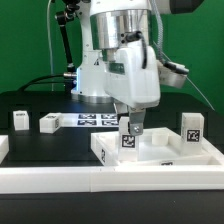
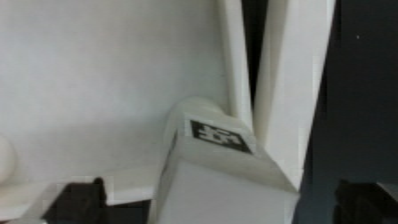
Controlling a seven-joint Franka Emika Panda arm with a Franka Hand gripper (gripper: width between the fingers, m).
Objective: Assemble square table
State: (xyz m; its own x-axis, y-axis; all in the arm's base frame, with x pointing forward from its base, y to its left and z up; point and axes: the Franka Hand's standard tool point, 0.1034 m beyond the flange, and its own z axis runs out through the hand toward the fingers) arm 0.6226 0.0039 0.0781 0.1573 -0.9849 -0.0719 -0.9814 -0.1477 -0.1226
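Where the black tabletop (image 1: 55, 145) meets the long white rail (image 1: 60, 182) at the edge nearest the exterior camera, the white square slab (image 1: 170, 152) lies flat just behind the rail, toward the exterior view's right end of that edge. Its raised rim faces up. One small white leg (image 1: 129, 140) stands on the slab, in the part toward the exterior view's left and close to the rim. It looks upright, with a black-and-white tag (image 2: 222, 135) on the side that both cameras see. The gripper (image 1: 131, 124) hangs straight down over this leg, its fingertips a little below the leg's top end. The jaws are not clamped on the leg but stand clear of its sides. The exterior view is too small there, but the wrist view shows both fingertips, wide apart, with the leg between them.

Three more legs are in view. A second leg (image 1: 192, 127) stands upright on the slab, inside its far right corner, tag toward the camera. A third leg (image 1: 20, 120) sits near the exterior view's left edge, well apart from the slab, and a fourth leg (image 1: 50, 123) lies just beside it, nearer the middle. Between the fourth leg and the gripper lies the marker board (image 1: 97, 120), flat on the tabletop.
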